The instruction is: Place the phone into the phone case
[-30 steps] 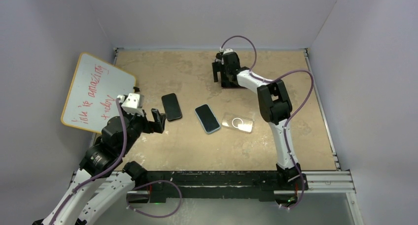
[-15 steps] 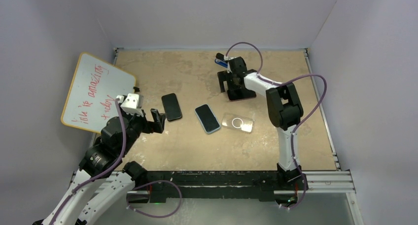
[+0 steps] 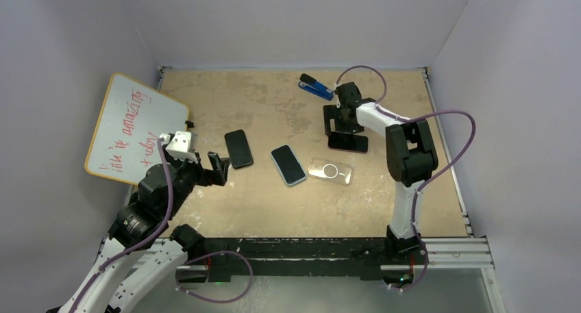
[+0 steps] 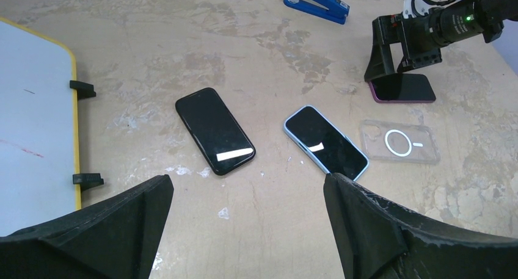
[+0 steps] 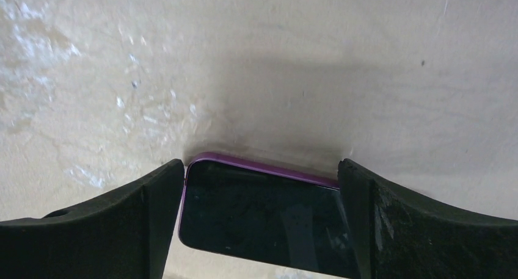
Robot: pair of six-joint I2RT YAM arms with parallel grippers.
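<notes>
A clear phone case [image 3: 330, 170] with a white ring lies flat at mid-table; it also shows in the left wrist view [image 4: 400, 142]. A purple-edged phone [image 3: 347, 143] lies screen up just behind it. My right gripper [image 3: 340, 124] stands over the phone's far end. In the right wrist view the gripper [image 5: 261, 169] has one jaw at the phone's left end and the other at its far long edge. A blue-edged phone [image 3: 288, 164] lies left of the case and a black phone [image 3: 238, 148] further left. My left gripper [image 3: 205, 170] is open and empty, held near the black phone.
A blue stapler [image 3: 315, 87] lies at the back of the table behind the right gripper. A yellow-framed whiteboard [image 3: 130, 128] with red writing leans at the left edge. Raised rails border the table's sides.
My right gripper has moved right and nearer, bringing the purple phone from the back of the table to just behind the clear case. The stapler is uncovered. The left arm has barely moved.
</notes>
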